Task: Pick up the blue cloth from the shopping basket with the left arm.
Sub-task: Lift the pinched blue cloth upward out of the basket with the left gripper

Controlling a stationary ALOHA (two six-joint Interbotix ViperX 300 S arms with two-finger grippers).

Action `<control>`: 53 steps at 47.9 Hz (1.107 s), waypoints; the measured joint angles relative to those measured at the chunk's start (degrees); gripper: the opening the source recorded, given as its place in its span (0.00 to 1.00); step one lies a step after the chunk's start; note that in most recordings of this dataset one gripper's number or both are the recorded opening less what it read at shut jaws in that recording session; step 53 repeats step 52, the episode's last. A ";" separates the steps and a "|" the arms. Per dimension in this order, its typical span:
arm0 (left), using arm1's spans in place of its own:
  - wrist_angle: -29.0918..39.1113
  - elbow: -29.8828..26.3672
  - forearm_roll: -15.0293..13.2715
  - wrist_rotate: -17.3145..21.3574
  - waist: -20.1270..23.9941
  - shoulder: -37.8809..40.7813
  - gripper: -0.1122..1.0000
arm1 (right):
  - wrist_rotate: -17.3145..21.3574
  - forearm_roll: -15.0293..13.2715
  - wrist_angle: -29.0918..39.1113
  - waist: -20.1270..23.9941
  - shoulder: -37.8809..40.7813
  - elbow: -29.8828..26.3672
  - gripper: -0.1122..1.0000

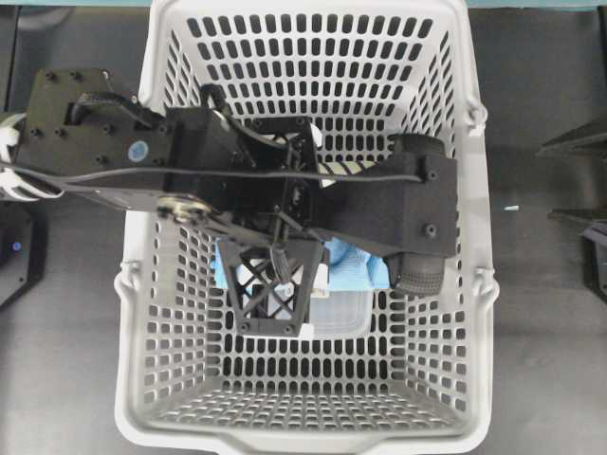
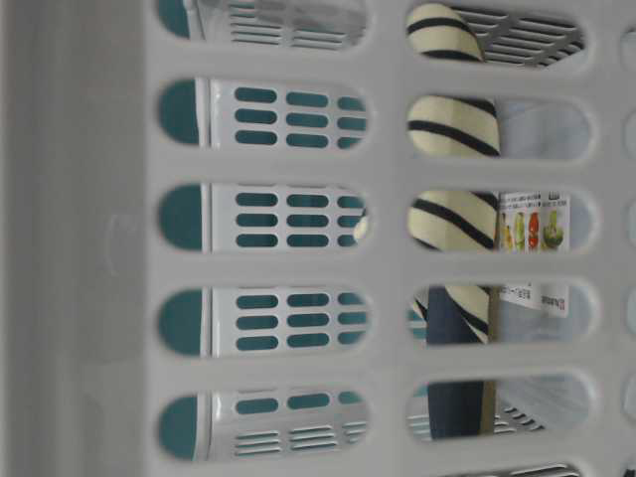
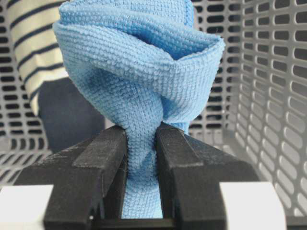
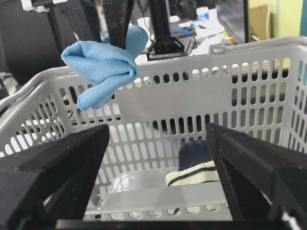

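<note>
Above the shopping basket (image 4: 268,62), the left gripper (image 3: 141,158) pinches the bunched blue cloth (image 3: 139,72), whose hanging corner could snag the rim.

Blue cloth (image 3: 139,91) bunched, hanging above rim; grey shopping basket (image 4: 249,91) below.

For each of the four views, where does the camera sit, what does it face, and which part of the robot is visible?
Overhead exterior: above, facing down on the shopping basket; the left arm shows.
Table-level exterior: low, pressed against the basket wall; striped garment behind; no robot.
Left wrist: along the left gripper, pinching the blue cloth.
Right wrist: outside the basket, between the right gripper jaws, which stand wide.
Shared: both wrist views show the cloth and the garment.
</note>
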 measured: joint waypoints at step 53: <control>-6.94 13.62 0.00 0.00 0.53 -7.73 0.24 | 0.00 0.00 0.00 0.00 0.00 0.00 0.81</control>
